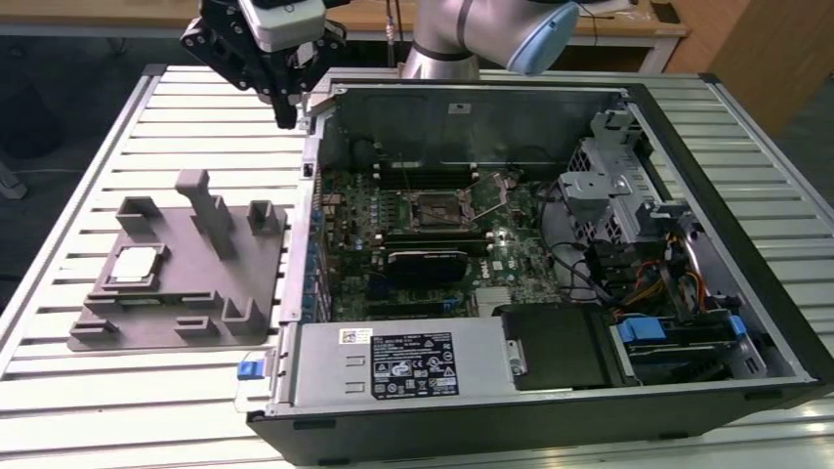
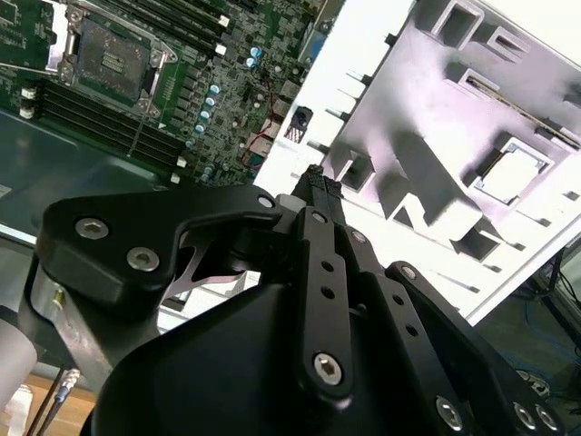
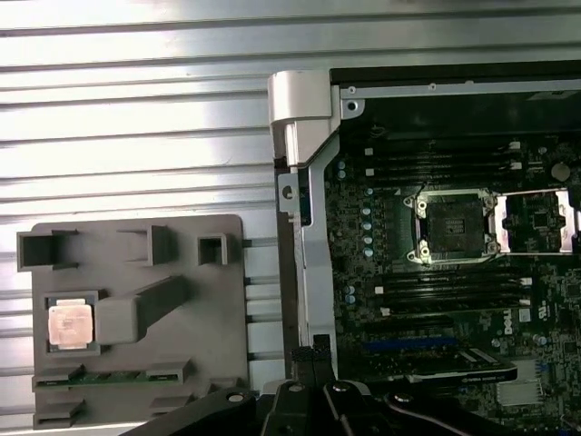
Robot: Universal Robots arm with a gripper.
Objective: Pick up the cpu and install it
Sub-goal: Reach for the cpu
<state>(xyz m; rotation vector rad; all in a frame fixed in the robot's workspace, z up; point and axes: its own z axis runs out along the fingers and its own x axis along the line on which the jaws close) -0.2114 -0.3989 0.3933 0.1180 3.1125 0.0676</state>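
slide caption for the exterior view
Black gripper hangs by the open black computer case; silvery square cpu sits in the grey plastic tray.

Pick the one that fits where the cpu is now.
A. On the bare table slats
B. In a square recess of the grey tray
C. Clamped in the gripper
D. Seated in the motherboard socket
B: in the exterior view the cpu lies in a recess of the grey tray. The gripper hangs apart from it near the case corner, and the socket holds no chip.
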